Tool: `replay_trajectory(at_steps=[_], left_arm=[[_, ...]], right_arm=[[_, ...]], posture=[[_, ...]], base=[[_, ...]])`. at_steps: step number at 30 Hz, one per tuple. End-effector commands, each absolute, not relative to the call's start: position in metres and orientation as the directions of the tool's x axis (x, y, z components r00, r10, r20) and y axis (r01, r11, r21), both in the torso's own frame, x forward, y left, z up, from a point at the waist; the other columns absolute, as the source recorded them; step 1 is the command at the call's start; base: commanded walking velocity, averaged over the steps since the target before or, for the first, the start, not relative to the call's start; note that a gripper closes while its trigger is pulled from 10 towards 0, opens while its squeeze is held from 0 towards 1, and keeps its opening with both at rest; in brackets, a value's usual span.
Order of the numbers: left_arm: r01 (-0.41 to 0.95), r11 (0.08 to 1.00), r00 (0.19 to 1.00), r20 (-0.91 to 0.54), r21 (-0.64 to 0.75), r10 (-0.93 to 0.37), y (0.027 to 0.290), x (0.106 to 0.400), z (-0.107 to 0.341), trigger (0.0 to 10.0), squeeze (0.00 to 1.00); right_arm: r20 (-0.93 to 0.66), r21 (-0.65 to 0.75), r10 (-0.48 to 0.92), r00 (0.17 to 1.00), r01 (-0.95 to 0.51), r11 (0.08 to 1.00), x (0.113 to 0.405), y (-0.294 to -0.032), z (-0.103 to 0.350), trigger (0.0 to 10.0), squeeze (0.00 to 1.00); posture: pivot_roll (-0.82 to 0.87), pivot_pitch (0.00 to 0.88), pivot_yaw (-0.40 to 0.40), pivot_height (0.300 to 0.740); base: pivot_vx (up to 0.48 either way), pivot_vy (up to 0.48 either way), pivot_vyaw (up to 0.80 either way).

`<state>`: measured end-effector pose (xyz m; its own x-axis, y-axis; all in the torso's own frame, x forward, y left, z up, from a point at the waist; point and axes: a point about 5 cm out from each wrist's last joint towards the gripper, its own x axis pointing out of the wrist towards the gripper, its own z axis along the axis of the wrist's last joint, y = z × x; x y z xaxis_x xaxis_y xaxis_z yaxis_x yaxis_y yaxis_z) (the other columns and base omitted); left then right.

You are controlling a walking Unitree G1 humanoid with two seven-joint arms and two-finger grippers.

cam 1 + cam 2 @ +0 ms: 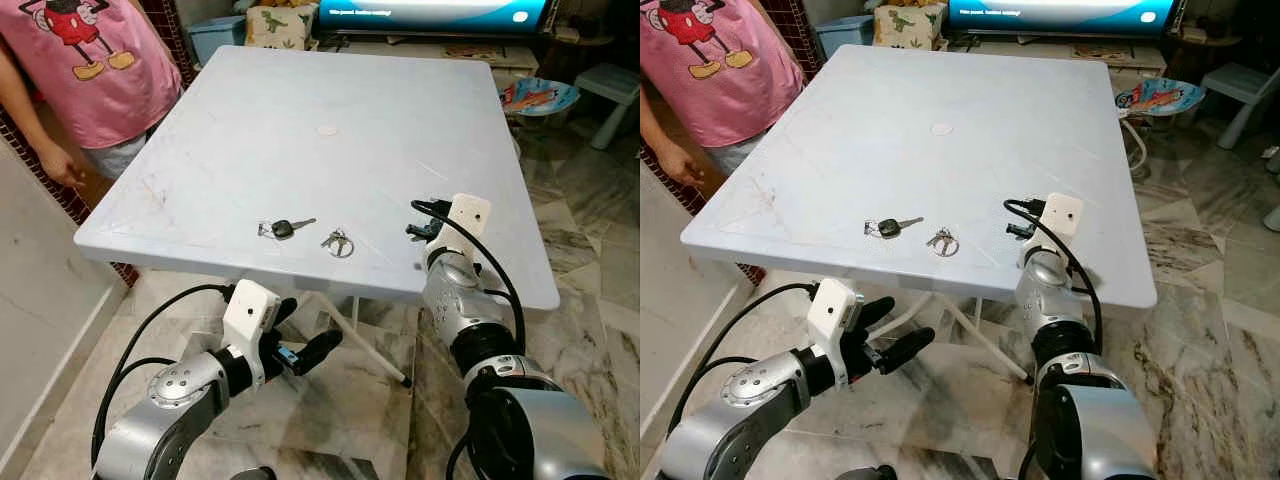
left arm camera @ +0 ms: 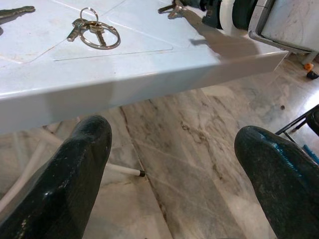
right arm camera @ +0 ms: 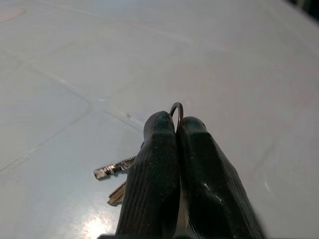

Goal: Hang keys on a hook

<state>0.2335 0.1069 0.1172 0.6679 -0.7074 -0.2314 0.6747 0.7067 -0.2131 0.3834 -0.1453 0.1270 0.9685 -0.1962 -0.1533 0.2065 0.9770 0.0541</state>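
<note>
Right end effector (image 3: 177,130) pinches key ring (image 3: 176,110) upright.

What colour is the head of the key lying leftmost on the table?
Black, on the leftmost key; the left eye view shows it best.

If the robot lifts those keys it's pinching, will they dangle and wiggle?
Probably. The right gripper pinches only the thin ring, so the keys likely swing loosely. Small metal, probably light but slippery.
</note>
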Motion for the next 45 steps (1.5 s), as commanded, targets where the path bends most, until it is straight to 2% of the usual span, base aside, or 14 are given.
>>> replay_trajectory(at_steps=[1, 7, 14, 21, 22, 23, 24, 33, 37, 41, 45], left_arm=[[0.675, 0.712, 0.672, -0.235, -0.194, -0.702, 0.107, 0.233, 0.119, 10.0, 0.0], [0.634, 0.755, 0.721, -0.226, -0.168, -0.655, 0.112, 0.239, 0.119, 10.0, 0.0], [0.46, 0.88, 0.864, -0.172, -0.118, -0.474, 0.13, 0.257, 0.125, 10.0, 0.0], [0.342, 0.934, 0.929, -0.111, -0.104, -0.352, 0.143, 0.266, 0.131, 10.0, 0.0], [0.325, 0.94, 0.937, -0.102, -0.101, -0.335, 0.145, 0.267, 0.132, 10.0, 0.0], [0.325, 0.94, 0.937, -0.102, -0.101, -0.335, 0.145, 0.267, 0.132, 10.0, 0.0], [0.283, 0.955, 0.954, -0.076, -0.088, -0.29, 0.148, 0.27, 0.134, 10.0, 0.0], [0.17, 0.984, 0.985, -0.007, -0.053, -0.17, 0.154, 0.278, 0.139, 10.0, 0.0], [0.225, 0.97, 0.974, -0.004, -0.086, -0.227, 0.151, 0.274, 0.137, 10.0, 0.0], [0.227, 0.97, 0.974, 0.0, -0.087, -0.228, 0.152, 0.272, 0.137, 10.0, 0.0], [0.124, 0.992, 0.992, 0.029, -0.028, -0.124, 0.167, 0.272, 0.137, 10.0, 0.0]], right_arm=[[-0.093, -0.002, -0.176, 0.98, 0.177, 0.984, 0.383, -0.139, 0.133, 0.0, 0.0], [0.005, -0.133, -0.108, 0.994, 0.108, 0.985, 0.379, -0.126, 0.138, 0.0, 0.0], [0.128, -0.307, -0.018, 0.992, 0.057, 0.95, 0.366, -0.119, 0.144, 0.0, 0.0], [0.198, -0.372, 0.033, 0.98, 0.044, 0.927, 0.357, -0.114, 0.153, 0.1, 0.0], [0.207, -0.383, 0.04, 0.977, 0.044, 0.923, 0.355, -0.113, 0.155, 1.5, 0.0], [0.207, -0.383, 0.04, 0.977, 0.044, 0.923, 0.355, -0.113, 0.155, 1.5, 0.0], [0.228, -0.412, 0.061, 0.972, 0.04, 0.91, 0.351, -0.112, 0.158, 10.0, 0.0], [0.276, -0.412, 0.1, 0.956, 0.023, 0.911, 0.339, -0.109, 0.17, 10.0, 0.0], [0.29, -0.404, 0.102, 0.952, 0.025, 0.915, 0.334, -0.112, 0.176, 10.0, 0.0], [0.291, -0.414, 0.103, 0.951, 0.028, 0.91, 0.333, -0.115, 0.178, 10.0, 0.0], [0.297, -0.448, 0.153, 0.943, -0.004, 0.894, 0.328, -0.115, 0.181, 10.0, 0.0]], posture=[[0.13, 0.125, 0.041, 0.74], [0.13, 0.122, 0.039, 0.74], [0.12, 0.115, 0.033, 0.74], [0.1, 0.104, 0.03, 0.74], [0.1, 0.104, 0.03, 0.74], [0.1, 0.104, 0.03, 0.74], [0.09, 0.095, 0.028, 0.74], [0.08, 0.076, 0.024, 0.74], [0.07, 0.07, 0.021, 0.74], [0.07, 0.071, 0.02, 0.74], [0.08, 0.068, 0.013, 0.74]], base=[[0.0, 0.0, 0.0], [0.0, 0.0, 0.0], [0.0, 0.0, 0.0], [0.0, 0.0, 0.0], [0.0, 0.0, 0.0], [0.0, 0.0, 0.0], [0.0, 0.0, 0.0], [0.0, 0.0, 0.0], [0.0, 0.0, 0.0], [0.0, 0.0, 0.0], [0.0, 0.0, 0.0]])
